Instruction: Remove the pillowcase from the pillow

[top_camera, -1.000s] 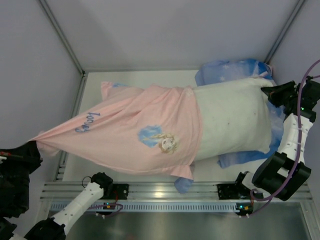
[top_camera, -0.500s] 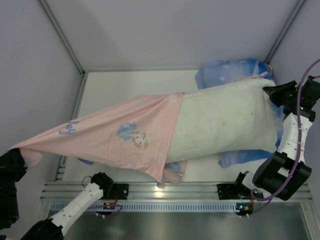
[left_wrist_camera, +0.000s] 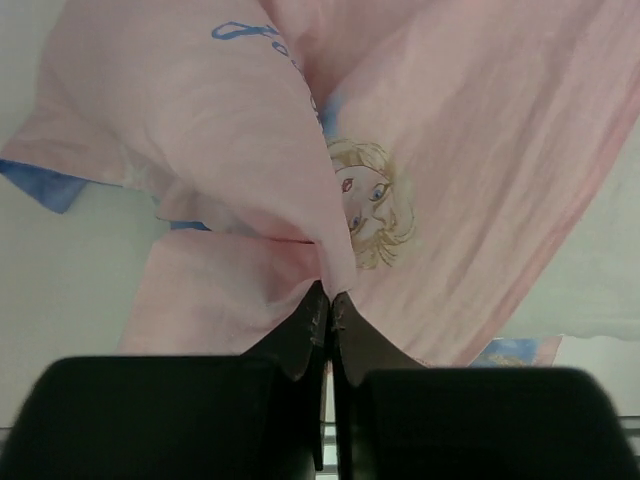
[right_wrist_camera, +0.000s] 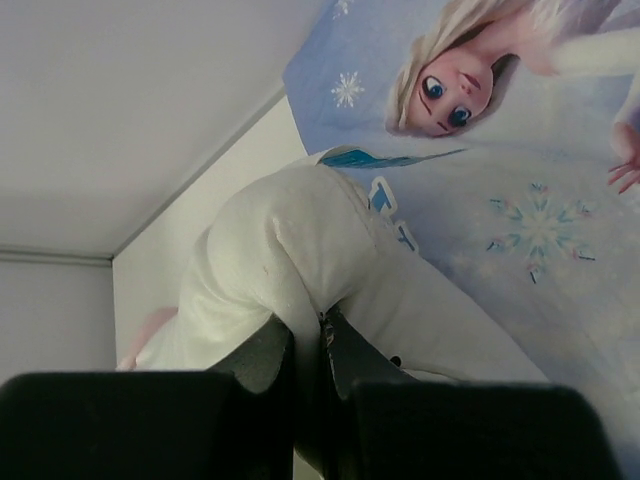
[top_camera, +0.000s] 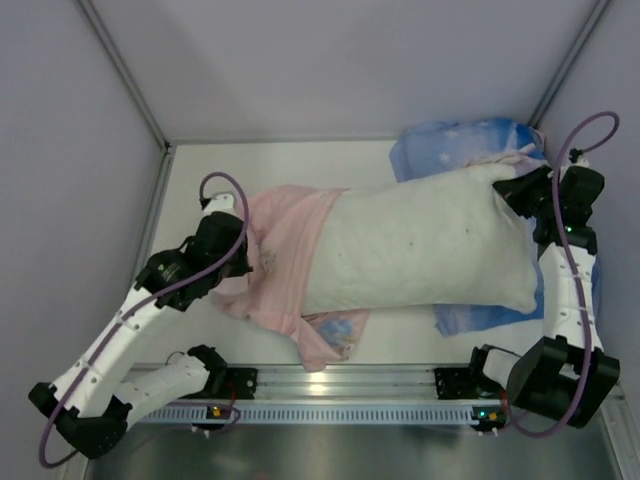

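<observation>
left jaws clamped on pillowcase [left_wrist_camera: 250,150] | right jaws clamped on pillow [right_wrist_camera: 250,265]

The left hand [top_camera: 238,258] is swinging back in from beyond the left edge of the worktop [top_camera: 200,190], now sitting just beside the pillow [top_camera: 420,245]. The pillowcase [top_camera: 285,275] is no longer stretching taut to the left. It is bunching into a slack pink heap at the pillow's left end, baring more white. The right hand [top_camera: 520,188] is shifting slightly left.

Overhead wide view, wrist close-ups (two)
</observation>
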You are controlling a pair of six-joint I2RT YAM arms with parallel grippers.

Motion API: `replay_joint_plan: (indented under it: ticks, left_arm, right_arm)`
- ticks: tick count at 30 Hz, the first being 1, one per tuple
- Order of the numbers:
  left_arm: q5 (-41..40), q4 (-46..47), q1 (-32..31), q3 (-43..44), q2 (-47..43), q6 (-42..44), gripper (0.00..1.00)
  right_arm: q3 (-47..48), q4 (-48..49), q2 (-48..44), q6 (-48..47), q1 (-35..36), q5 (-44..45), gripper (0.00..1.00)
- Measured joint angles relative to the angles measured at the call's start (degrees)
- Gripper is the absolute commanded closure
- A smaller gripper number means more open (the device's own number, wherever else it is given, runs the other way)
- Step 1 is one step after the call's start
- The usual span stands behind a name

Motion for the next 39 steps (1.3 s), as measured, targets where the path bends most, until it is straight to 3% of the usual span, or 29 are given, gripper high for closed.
replay_joint_plan:
  ticks: [1,2,3,5,9,11,17,21,25,39]
  left_arm:
    - [1.4,1.2,0.0,-0.6,2.5,0.7,0.79]
    - [2.5,2.1,0.0,-0.7,4.4,1.5,0.48]
    - [3.4,3.0,0.0,-0.7,5.8,2.5,0.37]
    - [4.5,4.1,0.0,0.1,7.6,3.5,0.18]
    - [4.8,5.4,0.0,6.8,12.2,6.4,0.1]
    - [4.7,6.1,0.0,12.3,15.5,8.3,0.01]
    - [4.9,9.5,0.0,23.7,27.4,12.7,0.01]
    - [5.6,10.5,-0.2,25.8,36.2,14.3,0.01]
    - [6.3,10.7,-0.3,27.1,43.7,14.9,0.01]
    - [10.5,17.3,-1.5,27.1,45.7,10.4,0.01]
  right_arm:
    - [-1.1,0.2,-0.8,-0.8,0.5,0.3,1.0]
    - [-2.4,0.4,-1.7,-1.6,1.0,0.7,1.0]
    - [-3.6,0.4,-2.7,-2.4,1.4,1.0,0.98]
    - [-5.6,0.3,-4.5,-3.9,2.1,1.4,0.77]
    - [-7.4,-0.1,-7.2,-7.4,2.9,2.0,0.68]
    - [-7.5,-0.2,-7.6,-8.4,3.0,2.0,0.6]
    - [-8.7,-0.2,-8.2,-10.3,3.3,1.5,0.46]
    - [-9.7,-0.4,-8.8,-11.7,3.5,1.3,0.43]
    - [-10.2,-0.4,-8.9,-12.9,3.6,1.4,0.33]
    - [-12.5,-1.7,-12.6,-14.1,4.3,6.7,0.19]
